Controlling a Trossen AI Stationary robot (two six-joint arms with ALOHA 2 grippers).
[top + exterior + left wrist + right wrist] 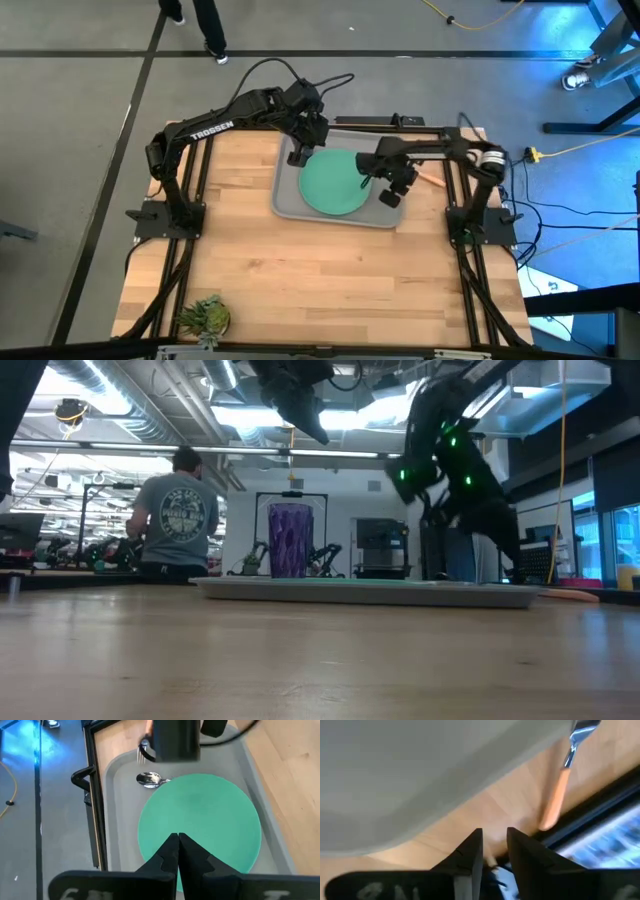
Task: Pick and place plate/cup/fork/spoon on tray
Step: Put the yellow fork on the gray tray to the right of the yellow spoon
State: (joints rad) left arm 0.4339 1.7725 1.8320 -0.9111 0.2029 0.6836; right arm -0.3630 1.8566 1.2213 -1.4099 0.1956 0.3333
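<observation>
The grey tray [285, 205] lies at the table's far middle with the mint-green plate [333, 183] flat on it. The purple cup [290, 540] stands upright on the tray's left part; in the high view my left arm hides it. The spoon's silver bowl [150, 780] lies on the tray floor by the plate's far right rim; its handle does not show. The fork [559, 785] lies with its orange handle [432, 180] on the table right of the tray, tines at the tray's rim. My left gripper [177, 840] is shut and empty above the tray's left part. My right gripper [494, 845] hovers over the tray's right end, slightly open and empty.
A small green plant [203, 317] stands at the table's near left corner. Bare wood [330, 280] stretches between the tray and the near edge. A person [178, 515] stands in the room beyond the table, back turned.
</observation>
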